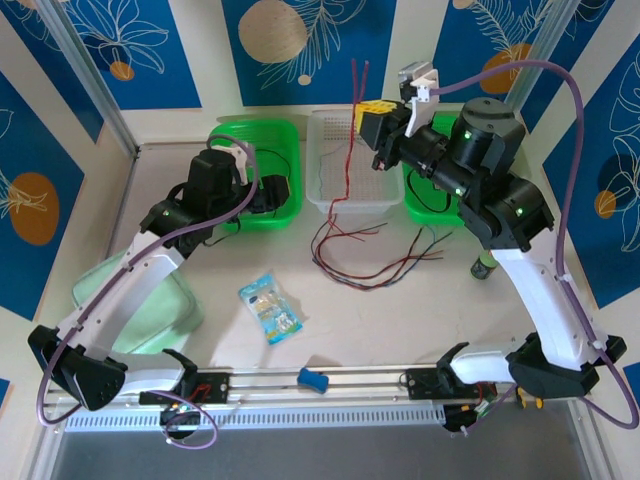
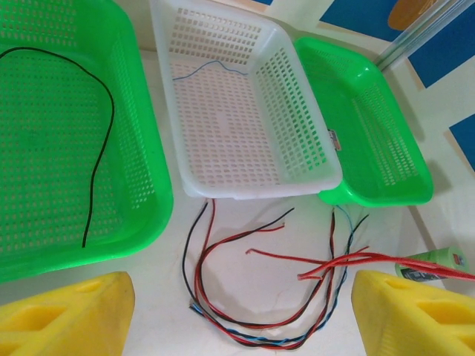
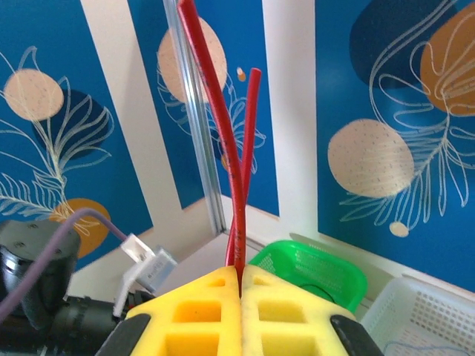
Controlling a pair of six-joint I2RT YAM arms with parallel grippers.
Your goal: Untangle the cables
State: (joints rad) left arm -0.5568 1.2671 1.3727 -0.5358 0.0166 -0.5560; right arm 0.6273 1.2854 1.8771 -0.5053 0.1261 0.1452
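A tangle of red, black and blue cables (image 1: 365, 262) lies on the table in front of the white basket (image 1: 322, 202). My right gripper (image 1: 372, 118) is raised above that basket, its yellow fingers (image 3: 289, 311) shut on two red cables (image 3: 236, 170). Their ends stick up past the fingers, and the strands hang down (image 1: 345, 170) to the tangle. My left gripper (image 2: 241, 319) is open over the table, looking down at the tangle (image 2: 260, 297) from above, not touching it. A single black cable (image 2: 100, 141) lies in the left green basket (image 2: 152, 215). A thin blue cable (image 2: 211, 67) lies in the white basket (image 2: 297, 96).
A second green basket (image 1: 418, 200) stands right of the white one. A green bottle (image 1: 485, 266) stands by the right arm. A snack packet (image 1: 270, 308), a green cloth (image 1: 150, 300) and a small blue object (image 1: 314, 379) lie at the near side.
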